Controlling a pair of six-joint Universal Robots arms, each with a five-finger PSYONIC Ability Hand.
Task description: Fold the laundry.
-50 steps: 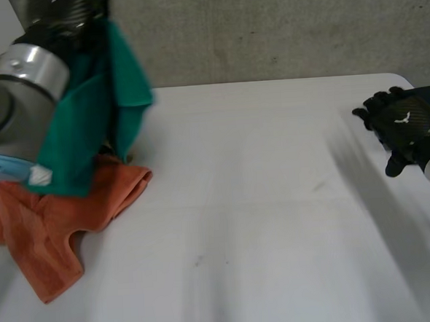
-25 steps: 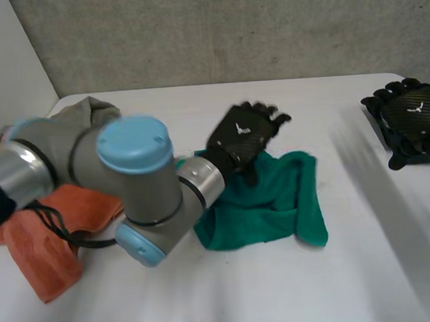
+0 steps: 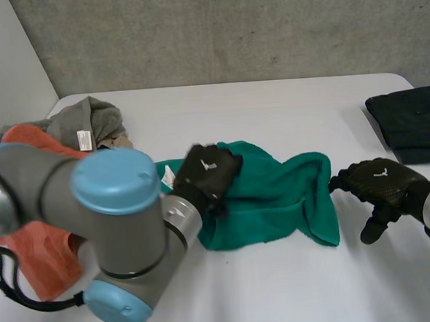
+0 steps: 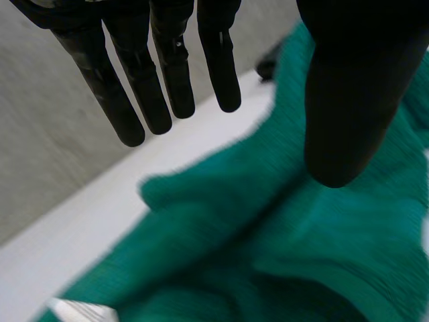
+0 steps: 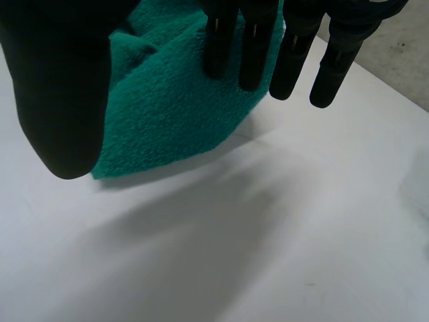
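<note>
Right hand (image 3: pixel 381 184) arrived, beside green towel (image 3: pixel 275 194)

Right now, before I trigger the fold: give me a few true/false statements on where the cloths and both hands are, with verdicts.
1. The green towel lies rumpled on the table. True.
2. The left hand is clenched on the towel. False: its fingers are straight, and the hand is open over the towel.
3. The right hand is open beside the towel's right end. True.
4. The black cloth lies on top of the green towel. False: it lies apart, at the table's far right.
</note>
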